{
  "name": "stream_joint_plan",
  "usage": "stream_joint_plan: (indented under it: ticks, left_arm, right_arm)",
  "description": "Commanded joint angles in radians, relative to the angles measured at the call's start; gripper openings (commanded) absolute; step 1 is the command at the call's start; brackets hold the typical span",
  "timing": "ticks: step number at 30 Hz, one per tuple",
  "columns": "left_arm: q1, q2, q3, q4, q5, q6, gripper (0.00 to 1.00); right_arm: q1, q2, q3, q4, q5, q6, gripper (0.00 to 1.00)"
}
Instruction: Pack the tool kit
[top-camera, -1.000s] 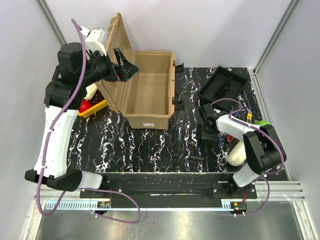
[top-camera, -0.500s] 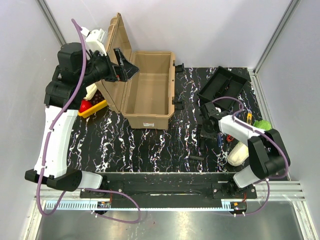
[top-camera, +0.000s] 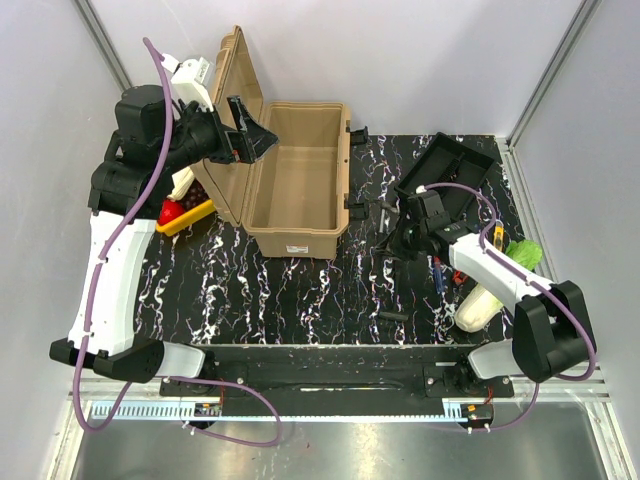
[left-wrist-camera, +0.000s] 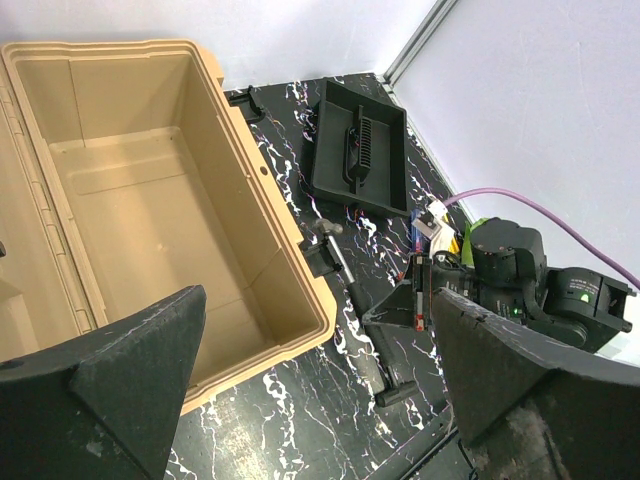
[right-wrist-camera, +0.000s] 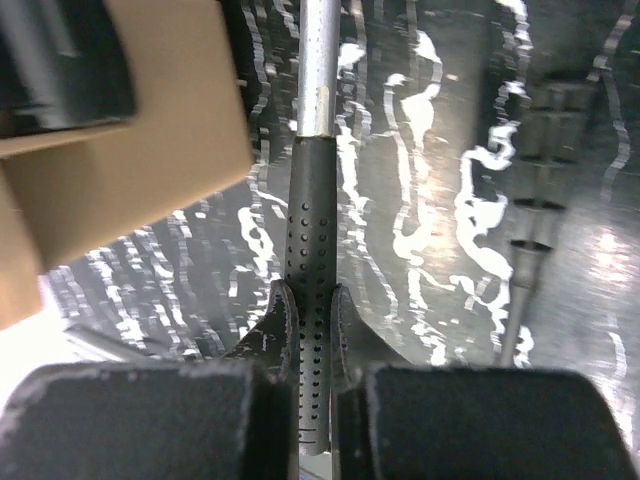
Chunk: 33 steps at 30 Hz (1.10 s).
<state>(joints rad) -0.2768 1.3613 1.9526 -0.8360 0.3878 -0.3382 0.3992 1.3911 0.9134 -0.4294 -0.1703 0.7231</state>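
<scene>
The tan toolbox (top-camera: 295, 185) stands open and empty, lid up at its left; it also shows in the left wrist view (left-wrist-camera: 150, 190) and the right wrist view (right-wrist-camera: 130, 150). The black inner tray (top-camera: 447, 168) lies on the table to the back right, as the left wrist view (left-wrist-camera: 360, 150) shows too. My right gripper (top-camera: 408, 235) (right-wrist-camera: 308, 300) is shut on a tool's grey perforated handle (right-wrist-camera: 310, 200). Its silver shaft (right-wrist-camera: 318, 60) points to the back, alongside the toolbox's right wall. My left gripper (top-camera: 250, 135) (left-wrist-camera: 315, 400) is open and empty, held high by the lid.
A yellow tray of fruit (top-camera: 183, 212) sits left of the toolbox. Small hand tools (top-camera: 445, 272), a pale vegetable (top-camera: 478, 303) and a green item (top-camera: 525, 250) lie at the right. A short black tool (top-camera: 393, 316) lies near the front. Another tool (right-wrist-camera: 535, 200) lies beside my right gripper.
My right gripper has moved left and back toward the toolbox with the tool in it. The left arm has not moved.
</scene>
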Motion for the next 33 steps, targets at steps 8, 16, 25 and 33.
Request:
stream_joint_plan:
  ticks: [8, 16, 25, 33]
  left_arm:
    - [-0.004, -0.034, 0.011, 0.041, -0.003, 0.005, 0.99]
    - [-0.004, -0.036, 0.017, 0.041, -0.004, 0.007, 0.99]
    - [-0.004, -0.034, 0.025, 0.037, 0.01, -0.007, 0.99]
    - [-0.005, -0.048, 0.003, 0.078, 0.068, -0.056, 0.99]
  right_arm:
    - [-0.016, -0.081, 0.065, 0.212, 0.024, 0.167, 0.0]
    - [-0.014, -0.126, 0.174, 0.141, 0.201, 0.092, 0.0]
    - [0.082, 0.066, 0.547, 0.078, 0.192, -0.134, 0.0]
    - [0.248, 0.37, 0.841, 0.089, 0.25, -0.243, 0.0]
